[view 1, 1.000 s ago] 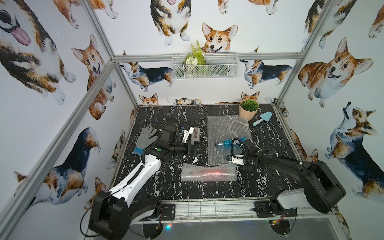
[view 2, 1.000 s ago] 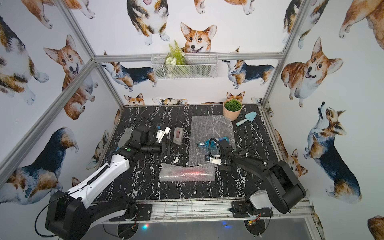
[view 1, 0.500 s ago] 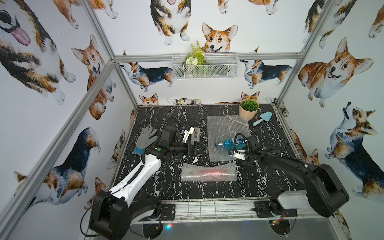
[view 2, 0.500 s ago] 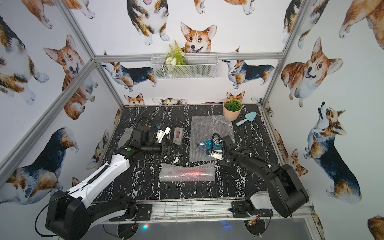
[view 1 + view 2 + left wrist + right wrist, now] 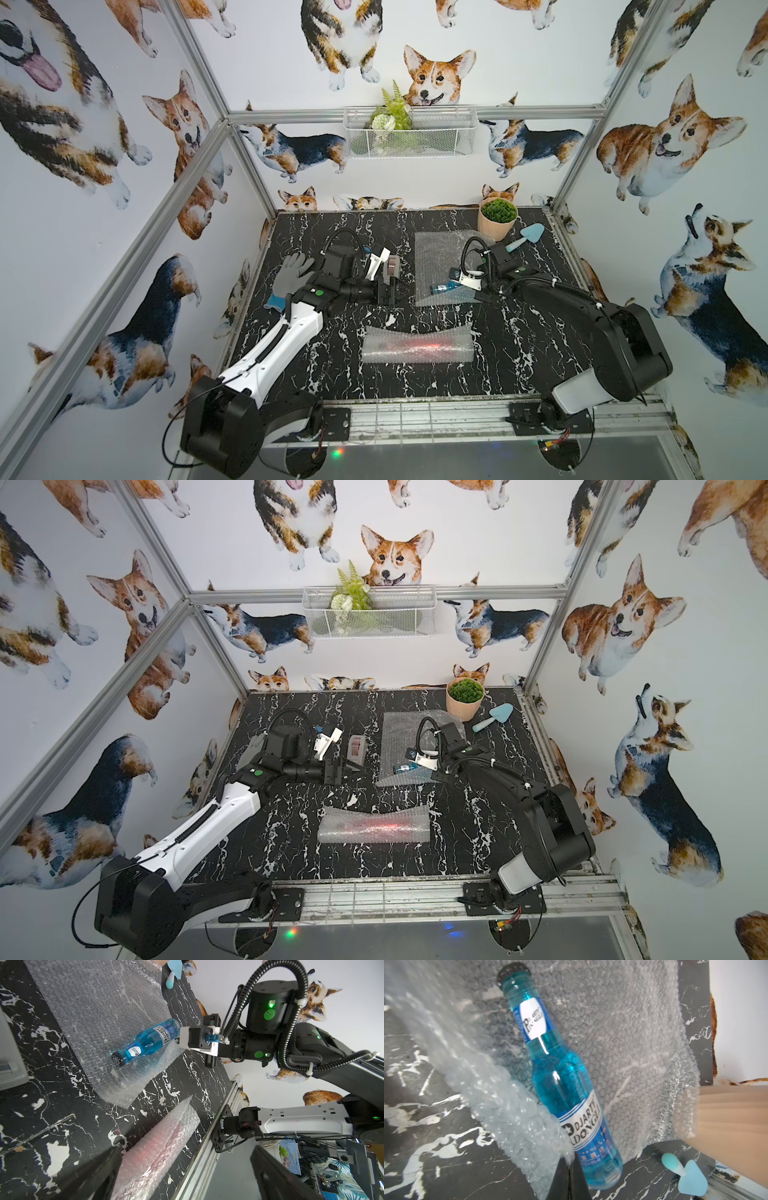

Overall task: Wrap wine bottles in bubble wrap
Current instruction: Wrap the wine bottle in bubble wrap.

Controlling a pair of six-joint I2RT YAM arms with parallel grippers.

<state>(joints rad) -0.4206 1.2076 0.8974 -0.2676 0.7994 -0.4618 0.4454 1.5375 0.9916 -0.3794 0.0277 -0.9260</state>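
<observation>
Since a second ago the right hand (image 5: 568,1162) has moved toward the back, carrying the front edge of the bubble wrap sheet (image 5: 440,253) with it. Its jaws have come together on that sheet's near edge, which now stands lifted against the blue bottle (image 5: 566,1088). The blue bottle lies on its side on the sheet, much where it was, with its cap toward the left arm. The left hand (image 5: 385,291) has not moved: its jaws are apart, holding nothing, just beside the tape dispenser (image 5: 392,269). The red-pink bottle (image 5: 419,344) stays rolled inside the second bubble wrap (image 5: 378,351) near the front of the desk (image 5: 332,365). The wire basket (image 5: 440,141) on the back wall holds a fern sprig (image 5: 392,104). The beige pot (image 5: 492,227) at the sheet's far corner holds a green plant (image 5: 498,210).
</observation>
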